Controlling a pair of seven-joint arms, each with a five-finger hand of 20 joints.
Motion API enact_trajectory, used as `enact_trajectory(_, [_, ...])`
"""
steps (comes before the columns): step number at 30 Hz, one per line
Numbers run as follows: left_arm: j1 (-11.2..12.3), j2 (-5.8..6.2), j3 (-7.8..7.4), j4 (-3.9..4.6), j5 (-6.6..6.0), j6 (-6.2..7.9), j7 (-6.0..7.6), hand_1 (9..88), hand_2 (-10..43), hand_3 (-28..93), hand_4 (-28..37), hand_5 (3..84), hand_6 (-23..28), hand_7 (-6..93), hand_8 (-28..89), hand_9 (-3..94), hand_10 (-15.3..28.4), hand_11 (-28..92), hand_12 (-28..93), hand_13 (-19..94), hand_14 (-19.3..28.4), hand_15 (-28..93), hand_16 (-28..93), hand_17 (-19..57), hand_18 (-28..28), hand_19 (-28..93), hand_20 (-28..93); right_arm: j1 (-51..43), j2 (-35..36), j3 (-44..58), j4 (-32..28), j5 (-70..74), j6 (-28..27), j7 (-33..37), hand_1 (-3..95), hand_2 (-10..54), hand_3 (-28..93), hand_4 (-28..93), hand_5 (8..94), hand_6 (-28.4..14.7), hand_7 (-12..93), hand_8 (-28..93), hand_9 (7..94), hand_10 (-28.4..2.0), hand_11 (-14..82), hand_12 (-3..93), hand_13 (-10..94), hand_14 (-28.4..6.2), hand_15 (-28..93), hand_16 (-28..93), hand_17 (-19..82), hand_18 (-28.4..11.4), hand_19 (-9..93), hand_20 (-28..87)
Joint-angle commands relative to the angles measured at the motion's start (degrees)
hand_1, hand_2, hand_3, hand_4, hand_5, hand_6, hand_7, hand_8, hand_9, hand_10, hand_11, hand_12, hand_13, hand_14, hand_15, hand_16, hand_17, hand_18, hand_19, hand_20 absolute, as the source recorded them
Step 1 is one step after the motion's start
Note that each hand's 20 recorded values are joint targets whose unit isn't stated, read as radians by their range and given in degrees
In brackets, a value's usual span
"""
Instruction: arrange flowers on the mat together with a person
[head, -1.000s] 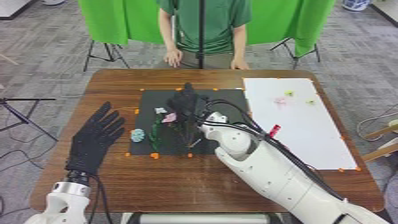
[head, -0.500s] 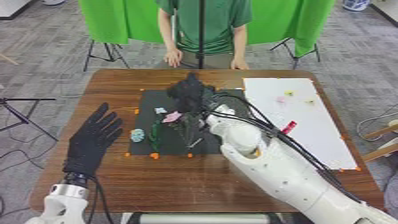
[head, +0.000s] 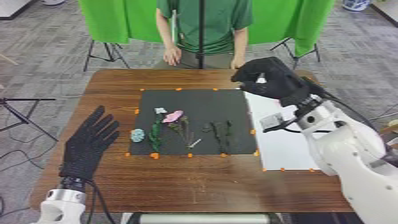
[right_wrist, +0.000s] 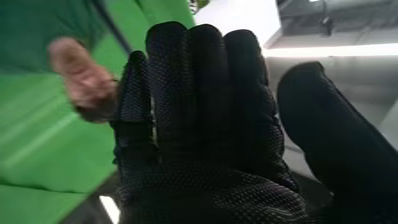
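Right robot hand (head: 271, 80) apparently above white sheet (head: 289, 150), left robot hand (head: 87, 150) beside mat (head: 209, 105); both straight-fingered.

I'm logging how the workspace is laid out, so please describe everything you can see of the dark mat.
The mat is a dark grey, matte, roughly rectangular sheet lying flat on the brown table, with small orange marks around its edges. A pale blue bloom, a white one and a pink one lie on its left half; dark green stems lie farther right. A white sheet adjoins its right side.
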Motion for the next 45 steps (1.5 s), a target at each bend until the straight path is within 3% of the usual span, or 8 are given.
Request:
enact_trajectory(1, [0.89, -1.16, 0.22, 0.05, 0.18, -0.1, -0.27, 26.5, 1.5, 71, -25.3, 30.0, 2.1, 14.0, -9, 25.6, 11.1, 13, 15, 20, 14.1, 18, 3, -12.1, 21.8, 43, 9, -26.2, -4.46, 21.8, -9.13, 36.03, -0.65, 12.17, 21.1, 9.1, 88, -21, 55.3, -2.5, 27, -15, 58.4, -15.2, 27.8, 23.7, 50, -13.4, 53, 19, 19, -19.9, 61, 36])
enact_trajectory(3, [0.97, -1.63, -0.14, 0.11, 0.9, -0.89, -0.73, 26.5, 1.4, 72, -25.2, 30.0, 2.1, 14.0, -9, 25.6, 11.1, 13, 15, 20, 14.1, 18, 3, -12.1, 21.8, 43, 9, -29.26, -6.47, 23.1, -10.47, 38.39, 0.42, 13.49, 19.9, 9.4, 88, -21, 54.4, -3.0, 26, -15, 57.5, -15.8, 26.9, 23.6, 49, -13.7, 52, 19, 18, -20.2, 61, 36])
enact_trajectory(5, [1.08, -1.76, -0.16, 0.13, 0.8, -1.33, -1.05, 26.8, 0.9, 72, -25.0, 29.9, 2.1, 14.0, -9, 25.7, 11.1, 13, 15, 20, 14.1, 18, 3, -12.1, 21.8, 43, 9, -31.73, -8.35, 23.47, -11.16, 39.77, 1.41, 14.26, 19.7, 9.5, 87, -21, 54.5, -3.2, 26, -14, 57.5, -15.9, 26.6, 23.5, 49, -13.9, 52, 19, 18, -20.4, 60, 36])
enact_trajectory(14, [1.06, -1.33, 0.89, 0.3, 0.21, -0.52, -0.12, 26.8, 0.9, 71, -25.1, 30.2, 2.3, 13.9, -9, 25.6, 11.0, 13, 15, 21, 14.0, 18, 3, -12.1, 21.7, 43, 9, -33.75, -15.45, 24.51, -11.17, 36.54, -1.78, 16.61, 21.0, 9.4, 88, -21, 54.9, -3.6, 25, -13, 57.7, -16.2, 26.5, 23.5, 48, -14.0, 52, 19, 18, -20.6, 61, 35])
enact_trajectory(23, [0.61, -1.43, 1.38, 0.69, 0.1, -0.54, -0.64, 26.7, 1.2, 71, -25.3, 30.3, 2.3, 13.9, -9, 25.8, 11.1, 13, 15, 21, 14.0, 18, 3, -12.0, 21.7, 43, 9, -34.21, -16.43, 26.51, -10.88, 36.8, -2.01, 15.76, 21.7, 8.5, 88, -21, 54.9, -3.7, 25, -13, 57.7, -16.1, 27.0, 23.4, 48, -13.8, 52, 18, 18, -20.6, 61, 35])
enact_trajectory(27, [0.55, -1.39, 1.57, 0.82, 0.09, -0.23, -0.27, 26.5, 1.2, 72, -25.2, 30.3, 2.2, 14.0, -9, 25.7, 11.1, 13, 14, 21, 14.6, 19, 3, -11.8, 22.4, 43, 9, -34.03, -16.64, 26.54, -10.58, 36.34, -2.89, 15.88, 22.7, 7.1, 88, -21, 55.0, -3.8, 25, -13, 57.7, -16.0, 27.2, 23.4, 48, -13.7, 52, 18, 18, -20.5, 61, 35])
enact_trajectory(34, [-0.05, -1.71, 1.69, 1.0, 0.34, -0.85, -0.79, 26.5, 1.3, 71, -25.2, 30.4, 2.2, 14.1, -9, 25.8, 11.1, 13, 15, 21, 14.6, 19, 3, -11.8, 22.4, 43, 9, -34.07, -17.11, 26.02, -10.31, 36.0, -3.09, 16.2, 24.1, 5.9, 88, -21, 55.0, -3.8, 26, -13, 57.8, -16.1, 27.8, 23.4, 48, -13.7, 52, 18, 18, -20.4, 61, 34])
enact_trajectory(45, [0.5, -2.03, 2.18, 0.85, -0.09, -0.3, -1.01, 26.5, 1.5, 71, -25.3, 30.9, 2.5, 13.8, -9, 25.8, 11.0, 13, 14, 21, 14.6, 19, 3, -11.8, 22.3, 43, 9, -34.18, -17.99, 25.85, -10.02, 34.56, -2.42, 16.64, 24.0, 6.0, 88, -21, 55.0, -3.7, 26, -14, 57.9, -16.0, 28.1, 23.2, 49, -13.8, 53, 18, 18, -20.3, 63, 35])
